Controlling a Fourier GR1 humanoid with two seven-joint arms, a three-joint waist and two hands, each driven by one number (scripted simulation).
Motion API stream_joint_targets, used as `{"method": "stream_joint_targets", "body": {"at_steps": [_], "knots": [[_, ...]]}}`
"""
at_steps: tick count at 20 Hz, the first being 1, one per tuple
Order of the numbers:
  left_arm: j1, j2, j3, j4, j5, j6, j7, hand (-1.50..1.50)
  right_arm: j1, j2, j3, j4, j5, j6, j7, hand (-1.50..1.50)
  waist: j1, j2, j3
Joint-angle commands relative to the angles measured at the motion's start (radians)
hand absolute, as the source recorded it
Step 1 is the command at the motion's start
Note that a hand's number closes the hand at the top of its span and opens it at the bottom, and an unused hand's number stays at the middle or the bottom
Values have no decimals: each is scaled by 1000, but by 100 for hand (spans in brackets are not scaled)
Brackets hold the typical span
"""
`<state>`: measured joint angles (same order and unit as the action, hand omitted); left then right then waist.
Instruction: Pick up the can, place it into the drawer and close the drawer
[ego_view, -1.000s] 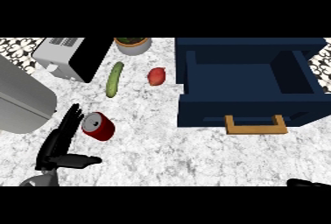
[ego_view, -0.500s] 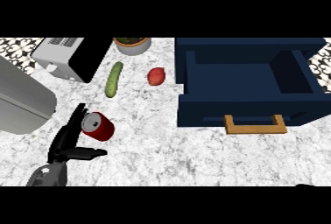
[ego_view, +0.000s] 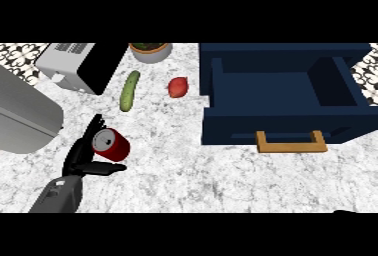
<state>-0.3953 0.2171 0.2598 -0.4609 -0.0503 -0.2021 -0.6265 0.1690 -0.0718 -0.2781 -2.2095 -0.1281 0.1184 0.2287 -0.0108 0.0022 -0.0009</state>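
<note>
The left hand (ego_view: 83, 157) has moved closer to the red can (ego_view: 111, 145) and is spread wide beside it. The right hand (ego_view: 344, 211) barely shows, so I cannot tell.

can (ego_view: 111, 145): glossy red wall, silvery metal-looking top
drawer (ego_view: 236, 125): matt navy, smooth, painted look
drawer handle (ego_view: 291, 147): tan, wood-like, smooth
counter (ego_view: 221, 175): white stone with grey veins, marble-like, smooth
toaster (ego_view: 74, 65), far left: pale silvery body, black side, smooth
grey appliance (ego_view: 26, 122), left edge: dull metal look
left hand (ego_view: 81, 160): matt black, plastic-like
</note>
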Motion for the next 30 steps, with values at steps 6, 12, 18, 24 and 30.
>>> {"method": "stream_joint_targets", "body": {"at_steps": [6,12,18,24,30], "knots": [[-123,18,-27,169,-40,-79,-83,-150,-58,-26,-20,35,16,-3,14,-150,-4,2,0],[-201,12,-19,225,-30,-146,-75,150,-131,-48,-22,-36,-5,-46,136,-150,-7,4,-1],[-232,-74,-23,230,-27,-99,-94,150,-72,17,42,-34,70,-43,54,-150,-5,2,0],[-182,-89,-24,142,6,-127,-85,150,-26,17,22,-51,69,-27,54,-150,6,-3,1],[-295,-176,89,153,96,165,-39,150,-52,-27,-60,-36,3,-19,53,-150,-4,-1,1]]}}
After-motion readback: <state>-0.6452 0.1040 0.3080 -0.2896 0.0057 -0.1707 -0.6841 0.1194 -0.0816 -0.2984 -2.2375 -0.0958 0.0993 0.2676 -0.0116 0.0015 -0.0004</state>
